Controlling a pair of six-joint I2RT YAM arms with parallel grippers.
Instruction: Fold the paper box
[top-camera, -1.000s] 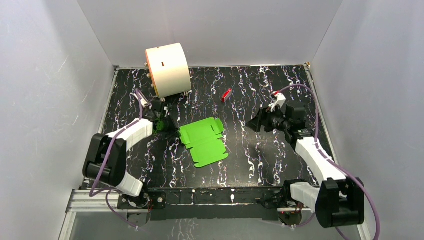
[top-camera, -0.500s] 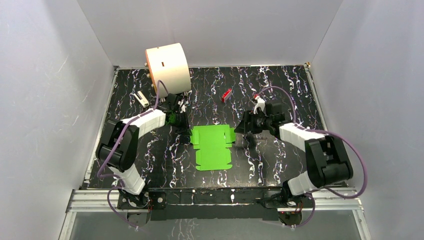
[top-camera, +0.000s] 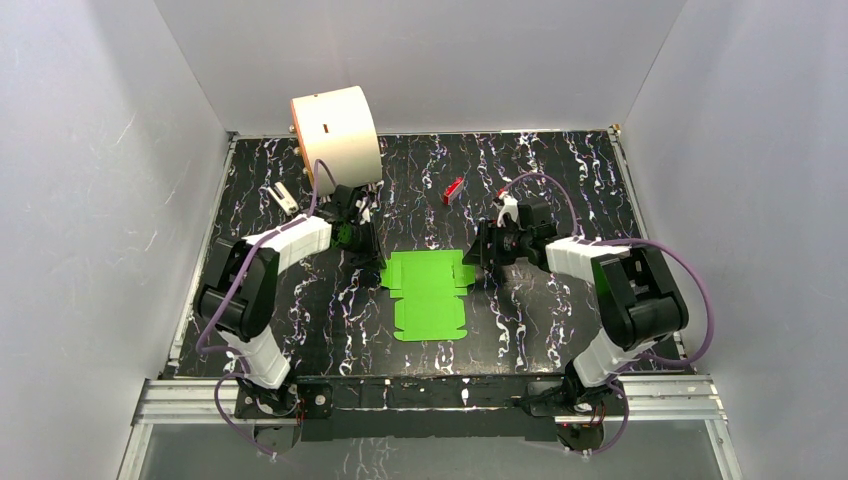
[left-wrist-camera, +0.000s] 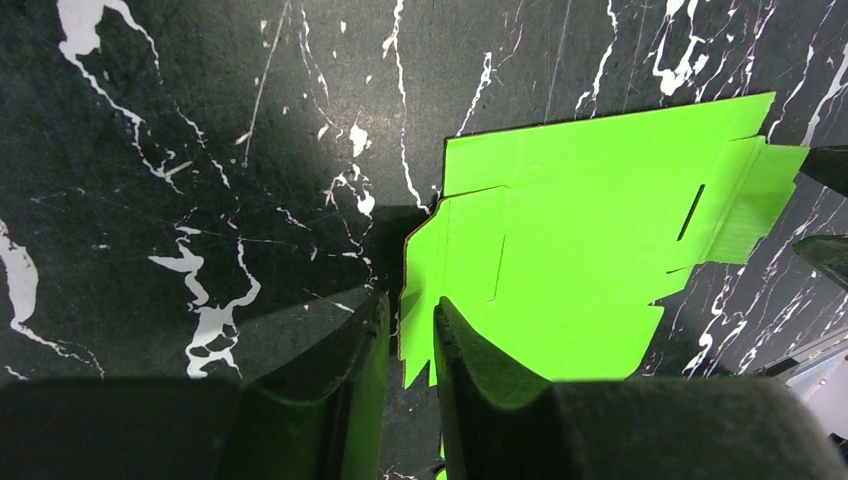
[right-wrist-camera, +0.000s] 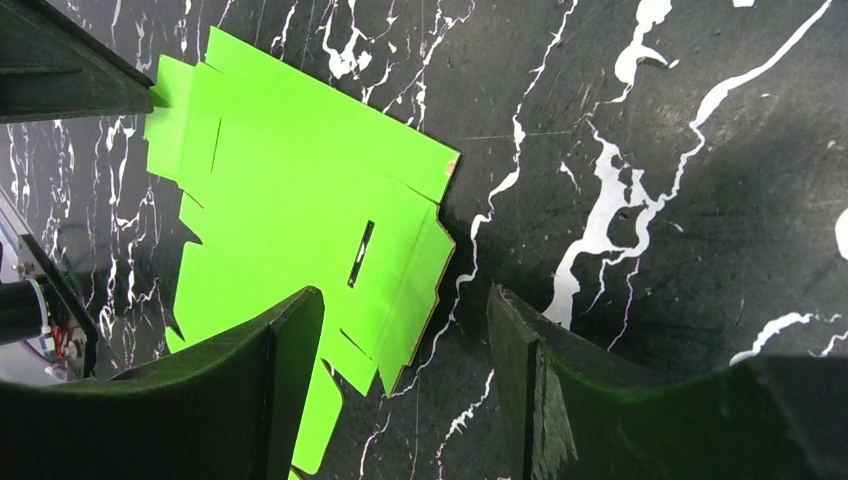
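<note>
The paper box (top-camera: 427, 293) is a flat bright green creased sheet with flaps, lying mid-table. My left gripper (top-camera: 372, 250) is at its far left corner. In the left wrist view the jaws (left-wrist-camera: 410, 335) stand a narrow gap apart with the sheet's (left-wrist-camera: 590, 220) slightly raised left edge between them, not clamped. My right gripper (top-camera: 480, 258) is at the sheet's far right flap. In the right wrist view it (right-wrist-camera: 400, 360) is wide open, with the flap edge of the sheet (right-wrist-camera: 290, 200) between the fingers, near the left finger (right-wrist-camera: 285, 390).
A large cream cylinder (top-camera: 335, 138) lies on its side at the back left. A small red block (top-camera: 453, 189) sits behind the sheet. A small white clip-like object (top-camera: 284, 198) lies at the far left. Grey walls enclose the black marbled table (top-camera: 560, 170).
The green sheet has slid right and turned square to the table. My left gripper moved right with its corner. My right arm swung left and in to the sheet's right flap.
</note>
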